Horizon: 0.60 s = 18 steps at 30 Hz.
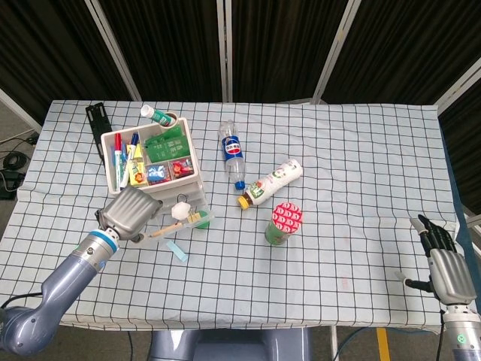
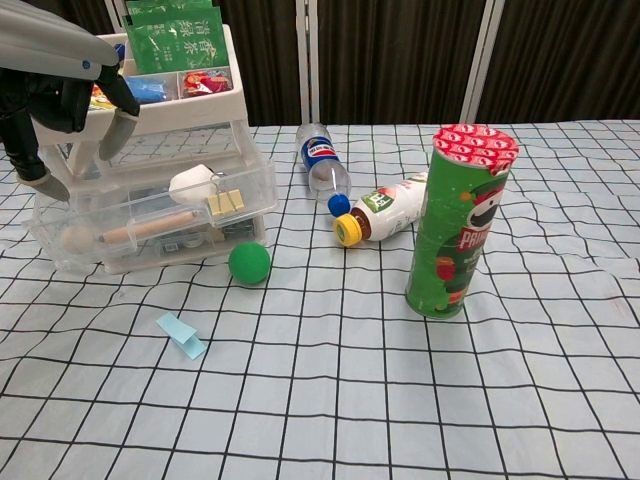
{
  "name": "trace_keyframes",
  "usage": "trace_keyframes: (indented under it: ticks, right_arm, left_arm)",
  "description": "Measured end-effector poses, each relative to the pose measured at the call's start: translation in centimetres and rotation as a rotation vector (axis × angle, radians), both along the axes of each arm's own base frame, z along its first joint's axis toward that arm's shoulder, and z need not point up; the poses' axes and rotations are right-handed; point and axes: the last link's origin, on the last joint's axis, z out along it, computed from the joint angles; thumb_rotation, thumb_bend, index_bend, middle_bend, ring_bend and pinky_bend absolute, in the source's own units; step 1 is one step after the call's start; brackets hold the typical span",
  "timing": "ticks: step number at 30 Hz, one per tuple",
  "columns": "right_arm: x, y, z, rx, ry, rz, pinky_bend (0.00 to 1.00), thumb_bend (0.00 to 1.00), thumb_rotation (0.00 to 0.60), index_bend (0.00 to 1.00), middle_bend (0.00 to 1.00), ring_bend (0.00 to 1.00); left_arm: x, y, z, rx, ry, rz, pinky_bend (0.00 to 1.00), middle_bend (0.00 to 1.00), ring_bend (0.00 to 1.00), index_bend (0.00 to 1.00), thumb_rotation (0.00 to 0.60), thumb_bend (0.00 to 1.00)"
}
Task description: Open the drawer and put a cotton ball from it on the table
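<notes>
The clear drawer [image 2: 150, 222] of the white desk organizer [image 1: 154, 159] stands pulled out toward me. Inside lie a small pale round ball [image 2: 74, 239] at its left end, a wooden stick [image 2: 150, 226], some clips and a white lump [image 2: 192, 183]. My left hand [image 2: 58, 78] hovers over the drawer's left end, fingers apart and pointing down, holding nothing; the head view shows this left hand [image 1: 132, 213] covering that end. My right hand [image 1: 444, 265] rests open above the table's right edge, near the front corner, far from the drawer.
A green ball [image 2: 248, 263] and a folded blue paper [image 2: 181, 335] lie in front of the drawer. A green Pringles can [image 2: 455, 225] stands mid-table, with a Pepsi bottle [image 2: 322, 170] and a yellow-capped bottle [image 2: 385, 213] lying behind it.
</notes>
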Motion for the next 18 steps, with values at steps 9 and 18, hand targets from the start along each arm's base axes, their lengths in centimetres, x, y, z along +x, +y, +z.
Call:
trace_keyframes:
  ticks: [9,18]
  right_arm:
    - [0.0,0.0,0.0,0.001,-0.002,0.001,0.0,0.04,0.6,0.0,0.0,0.0]
    - [0.0,0.0,0.0,-0.001,-0.006,-0.003,0.0,0.04,0.6,0.0,0.0,0.0]
  left_arm:
    - [-0.8,-0.2,-0.4,0.001,0.002,0.015,0.82,0.99,0.89,0.36,0.6,0.04]
    - [-1.4,-0.2,-1.5,0.0,-0.022,0.015,0.82,0.99,0.89,0.3,0.6,0.04]
